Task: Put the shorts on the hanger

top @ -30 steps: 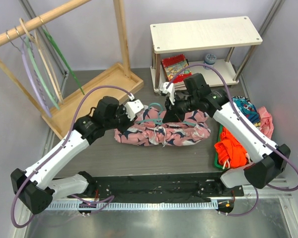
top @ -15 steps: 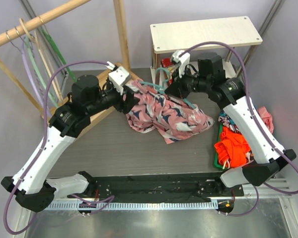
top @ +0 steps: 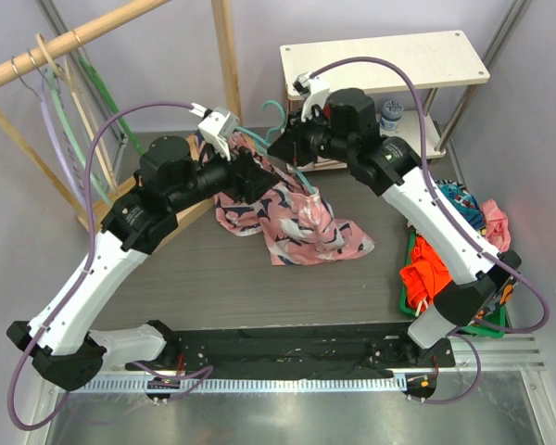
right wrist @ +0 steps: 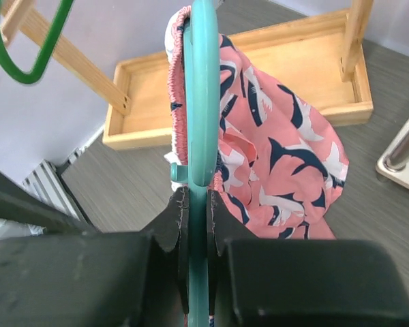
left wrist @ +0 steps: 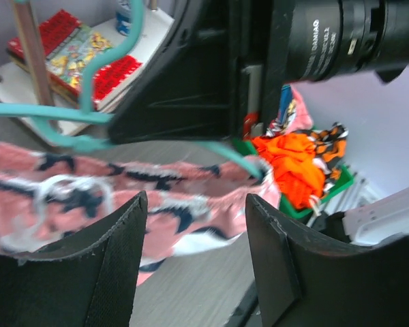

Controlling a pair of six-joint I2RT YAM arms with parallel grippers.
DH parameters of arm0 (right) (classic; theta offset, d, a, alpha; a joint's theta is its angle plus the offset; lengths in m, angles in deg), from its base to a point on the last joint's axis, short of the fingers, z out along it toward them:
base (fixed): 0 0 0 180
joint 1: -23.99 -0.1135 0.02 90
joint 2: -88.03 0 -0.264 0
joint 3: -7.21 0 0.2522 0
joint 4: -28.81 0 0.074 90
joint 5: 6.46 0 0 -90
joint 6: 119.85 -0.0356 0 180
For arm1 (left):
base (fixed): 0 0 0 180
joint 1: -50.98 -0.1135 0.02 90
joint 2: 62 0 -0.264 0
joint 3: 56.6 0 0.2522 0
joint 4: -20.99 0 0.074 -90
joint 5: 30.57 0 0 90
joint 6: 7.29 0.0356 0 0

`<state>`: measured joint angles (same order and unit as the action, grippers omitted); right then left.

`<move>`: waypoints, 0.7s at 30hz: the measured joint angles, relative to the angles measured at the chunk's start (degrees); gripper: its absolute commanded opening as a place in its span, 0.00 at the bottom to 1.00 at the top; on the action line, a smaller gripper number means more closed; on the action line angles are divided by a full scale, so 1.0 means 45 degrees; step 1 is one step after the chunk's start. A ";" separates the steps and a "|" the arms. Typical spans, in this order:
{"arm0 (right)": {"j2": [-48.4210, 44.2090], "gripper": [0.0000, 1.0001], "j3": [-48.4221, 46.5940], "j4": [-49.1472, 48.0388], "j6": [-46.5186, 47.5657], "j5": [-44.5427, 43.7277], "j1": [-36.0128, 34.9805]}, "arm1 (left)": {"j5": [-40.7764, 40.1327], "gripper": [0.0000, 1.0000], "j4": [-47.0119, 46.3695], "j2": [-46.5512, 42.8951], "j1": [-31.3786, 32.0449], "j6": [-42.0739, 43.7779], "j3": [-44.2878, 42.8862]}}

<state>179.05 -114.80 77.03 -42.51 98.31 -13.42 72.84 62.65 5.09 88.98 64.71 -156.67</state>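
Right gripper (right wrist: pixel 198 204) is pinched tight on the teal hanger (right wrist: pixel 203 88), held up over the table (top: pixel 213 278) between the two arms. The pink shorts (right wrist: pixel 273 163) have the waistband bunched over the hanger's end and the rest hangs down, the lowest folds reaching toward the table. Left gripper (left wrist: pixel 194 231) sits just beside the fabric with fingers (left wrist: pixel 102 266) spread and nothing pinched, so I'd judge it partly done: shorts are on the hanger but lopsided. They need spreading along it, and whether the far side is threaded can't be told.
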 measured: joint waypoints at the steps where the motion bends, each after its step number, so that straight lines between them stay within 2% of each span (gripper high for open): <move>1: 0.0039 0.01 -0.0010 -0.0165 -0.0151 -0.0287 -0.0219 | 0.0000 0.58 -0.0146 -0.0005 0.0058 -0.0272 0.0078; 4: 0.0330 0.01 -0.0350 -0.0690 -0.0631 -0.1132 -0.0758 | -0.0039 0.55 -0.0539 0.0010 0.0209 -0.1039 0.0340; 12: 0.1399 0.01 -0.1583 -0.1598 -0.1608 -0.1919 -0.1141 | -0.0427 0.52 -0.0991 0.0340 0.0291 -0.2574 0.0423; 21: 0.1477 0.01 -0.1613 -0.1807 -0.1904 -0.2560 -0.1637 | -0.1311 0.36 -0.1112 0.0743 0.0291 -0.3784 0.0427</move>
<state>185.70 -122.06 68.90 -51.08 86.79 -20.78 66.93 57.65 8.44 90.29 47.69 -154.74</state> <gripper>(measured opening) 0.108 0.430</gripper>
